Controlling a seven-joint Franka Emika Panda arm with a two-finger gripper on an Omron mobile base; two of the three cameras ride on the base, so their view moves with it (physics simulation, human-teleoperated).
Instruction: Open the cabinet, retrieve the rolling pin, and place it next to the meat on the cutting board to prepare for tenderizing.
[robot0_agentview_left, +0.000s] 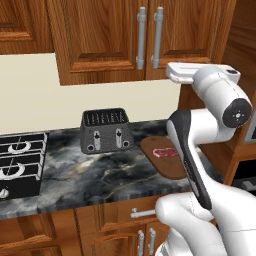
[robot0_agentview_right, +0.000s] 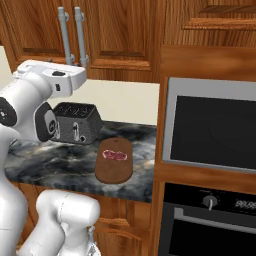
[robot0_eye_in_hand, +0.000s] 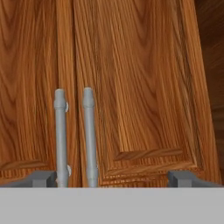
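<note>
The reddish-brown wooden wall cabinet (robot0_agentview_left: 115, 35) with raised-panel double doors is fully closed, so the slim rolling pin the task calls for is presumably behind those doors and cannot be seen. The two long vertical grey bar handles (robot0_eye_in_hand: 74, 138) stand side by side at the seam between the doors.

The end effector (robot0_eye_in_hand: 111, 178) faces the doors, raised in front of the cabinet's lower right part. Its two dark fingertips (robot0_eye_in_hand: 41, 178) are set wide apart and hold nothing; the left tip sits near the left handle, while the right tip is well off over the right door panel.

The step in hand appears to be the approach to a handle. To do it well, the end effector should probably pick one bar only, centre its open jaws on it so one finger passes each side, and avoid catching both bars at once, since they stand very close together. Gripping around mid-length of the bar and then pulling along the door's swing arc, not straight back, should keep the fingers from slipping off.

Below, on the dark marbled stone counter (robot0_agentview_left: 100, 172), the elongated oval dark-brown wooden cutting board (robot0_agentview_right: 113, 167) lies to the right of the black ridged toaster (robot0_agentview_left: 106, 130), with the small flat red-pink raw steak (robot0_agentview_right: 114, 155) on its far half.
</note>
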